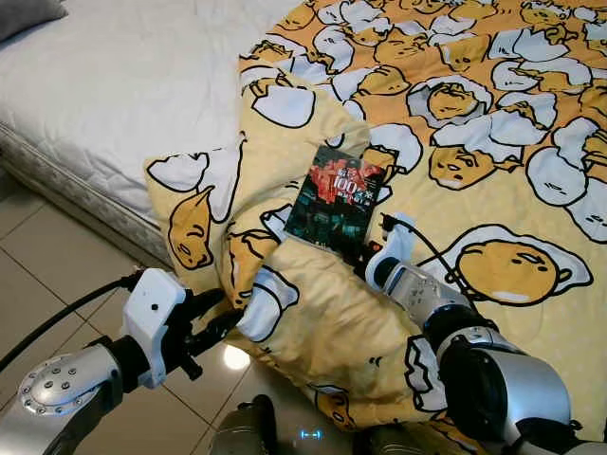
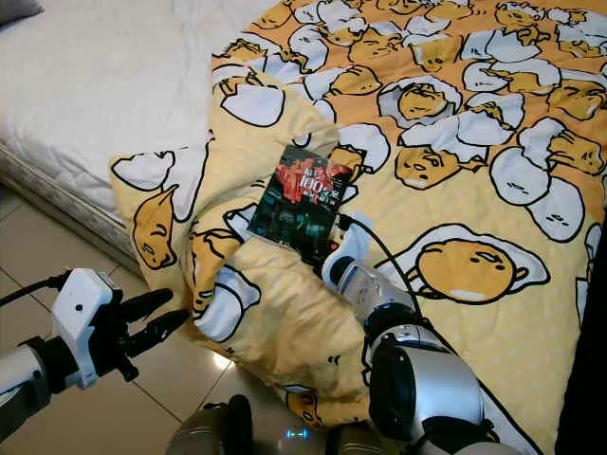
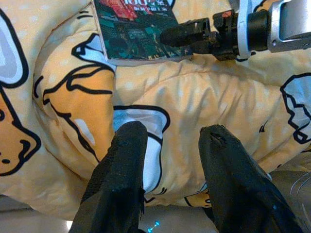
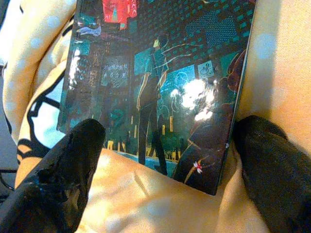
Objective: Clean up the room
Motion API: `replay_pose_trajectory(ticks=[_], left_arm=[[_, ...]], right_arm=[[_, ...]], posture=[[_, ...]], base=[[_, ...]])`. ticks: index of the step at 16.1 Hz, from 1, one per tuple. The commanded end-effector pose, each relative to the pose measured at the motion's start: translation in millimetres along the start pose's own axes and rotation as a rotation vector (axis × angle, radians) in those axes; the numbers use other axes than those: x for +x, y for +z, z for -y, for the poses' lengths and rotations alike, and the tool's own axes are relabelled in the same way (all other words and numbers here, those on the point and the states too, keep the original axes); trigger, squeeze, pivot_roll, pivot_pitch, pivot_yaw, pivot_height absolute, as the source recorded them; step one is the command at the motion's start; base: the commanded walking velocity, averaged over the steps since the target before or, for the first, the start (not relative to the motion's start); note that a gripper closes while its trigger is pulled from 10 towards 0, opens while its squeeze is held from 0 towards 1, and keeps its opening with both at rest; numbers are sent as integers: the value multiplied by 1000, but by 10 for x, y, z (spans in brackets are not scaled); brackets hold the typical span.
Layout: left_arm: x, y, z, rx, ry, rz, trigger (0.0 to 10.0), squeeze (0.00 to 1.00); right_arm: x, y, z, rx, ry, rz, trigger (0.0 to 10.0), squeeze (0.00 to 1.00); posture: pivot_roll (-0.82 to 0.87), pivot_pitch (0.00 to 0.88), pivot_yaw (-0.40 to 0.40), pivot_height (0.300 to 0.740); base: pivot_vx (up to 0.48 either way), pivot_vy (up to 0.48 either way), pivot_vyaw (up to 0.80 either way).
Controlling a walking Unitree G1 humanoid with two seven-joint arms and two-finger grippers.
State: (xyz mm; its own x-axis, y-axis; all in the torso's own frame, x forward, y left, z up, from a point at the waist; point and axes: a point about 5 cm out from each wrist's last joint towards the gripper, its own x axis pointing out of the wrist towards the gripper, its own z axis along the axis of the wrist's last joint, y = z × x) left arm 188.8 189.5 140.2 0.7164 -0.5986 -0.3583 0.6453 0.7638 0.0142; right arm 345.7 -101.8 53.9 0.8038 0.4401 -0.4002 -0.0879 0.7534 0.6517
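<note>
Item one: my right pincer [image 4: 165,160], reached out over the bunched edge of the quilt. Its two black fingers [image 4: 63,160] are spread, one at each lower corner of the book, the near edge of the book lying between them. Whether the fingers touch the cover I cannot tell; they are not closed on it.

Item two: book [image 1: 334,196], dark glossy cover with teal city scenery, white lettering on a red patch near its far end and a standing figure in the middle. It lies flat, face up, directly ahead of my right pincer, resting on a raised fold of the quilt.

Item three: quilt [image 1: 493,142], yellow-orange with a repeated print of white and yellow egg characters. It spreads beyond and to the right of my right pincer, and a bunched corner of it hangs over the bed's edge toward the floor.

Item four: my left pincer [image 3: 170,160], fingers spread with a clear gap between them, holding nothing. It hovers low beside the hanging quilt fold, pointing at the cloth, which lies just ahead of its tips. The book and my right pincer lie farther ahead of it.

Item five: bed [image 1: 114,85], white quilted mattress, bare beyond my left pincer.

Item six: floor [image 1: 47,275], pale tiles, beneath my left pincer.
</note>
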Motion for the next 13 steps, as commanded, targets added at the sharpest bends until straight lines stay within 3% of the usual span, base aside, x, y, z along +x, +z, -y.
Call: replay_pose_trajectory(ticks=[1, 5, 7, 11, 13], left_arm=[[-30, 1, 3, 6, -3, -14, 10000, 0], [5, 2, -38, 16, 6, -5, 10000, 0], [56, 54, -109, 32, 27, 20, 10000, 0], [71, 57, -134, 34, 36, 28, 10000, 0], [71, 44, -130, 33, 35, 28, 10000, 0]], right_arm=[[4, -309, -2, 124, 14, -93, 10000, 0], [70, -66, -258, 201, 175, -20, 10000, 0], [87, 196, -377, 311, 226, 71, 10000, 0], [85, 285, -413, 312, 245, 91, 10000, 0], [98, 162, -357, 282, 177, 63, 10000, 0]], posture=[[166, 244, 50, 740], [161, 206, 39, 740], [161, 184, 29, 740], [162, 159, 23, 740], [166, 167, 29, 740]], base=[[0, 0, 0], [0, 0, 0], [0, 0, 0], [0, 0, 0], [0, 0, 0]])
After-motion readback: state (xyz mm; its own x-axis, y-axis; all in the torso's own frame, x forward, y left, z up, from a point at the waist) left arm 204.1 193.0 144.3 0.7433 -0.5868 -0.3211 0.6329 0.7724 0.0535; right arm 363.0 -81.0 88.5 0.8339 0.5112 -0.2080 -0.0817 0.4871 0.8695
